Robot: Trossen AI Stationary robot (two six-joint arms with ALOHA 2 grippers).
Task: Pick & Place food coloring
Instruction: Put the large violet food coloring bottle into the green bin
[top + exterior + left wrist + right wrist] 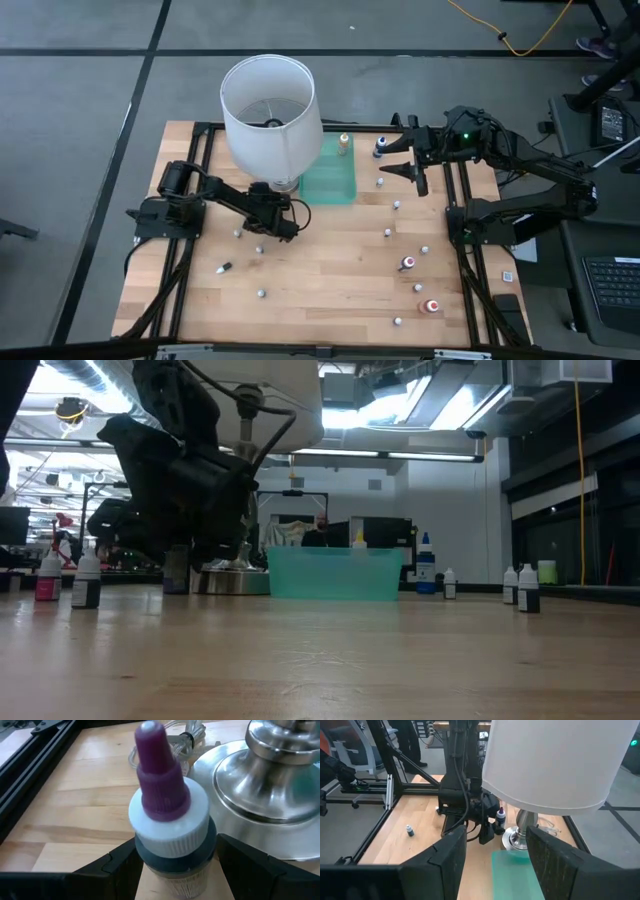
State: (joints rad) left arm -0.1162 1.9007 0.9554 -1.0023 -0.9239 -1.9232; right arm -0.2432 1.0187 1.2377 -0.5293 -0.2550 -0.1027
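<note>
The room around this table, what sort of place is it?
Probably a robotics lab or workshop: two dark arms are mounted on a framed wooden table, the floor is bare with a yellow cable, and a keyboard sits alongside.

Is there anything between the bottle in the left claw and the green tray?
Yes. The left claw is open around a purple-tipped bottle right beside the lamp's metal base. In the high view that base and the white lampshade stand between it and the green tray.
</note>
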